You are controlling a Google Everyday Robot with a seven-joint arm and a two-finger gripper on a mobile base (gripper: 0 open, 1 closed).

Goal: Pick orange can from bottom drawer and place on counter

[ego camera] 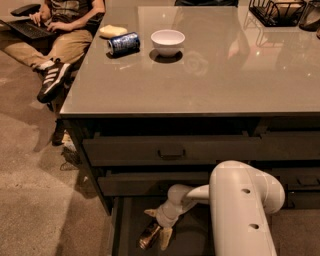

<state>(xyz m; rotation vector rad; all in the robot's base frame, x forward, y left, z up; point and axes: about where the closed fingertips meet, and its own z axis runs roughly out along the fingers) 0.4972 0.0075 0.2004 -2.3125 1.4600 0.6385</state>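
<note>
The orange can (149, 236) lies on its side on the dark floor of the open bottom drawer (127, 235), near its front left. My gripper (157, 227) reaches down into the drawer at the end of the white arm (240, 210). It is open, with one pale finger (166, 240) just right of the can and the other (149, 213) above it. The can rests on the drawer floor between them. The counter (225, 75) is the glossy grey top above the drawer fronts.
On the counter stand a white bowl (167, 41), a blue can (123, 43) on its side, a yellow object (113, 31) and a wire rack (280, 11) at the far right. A seated person (55, 35) with a laptop is at the left. Two handled drawers (171, 151) are closed.
</note>
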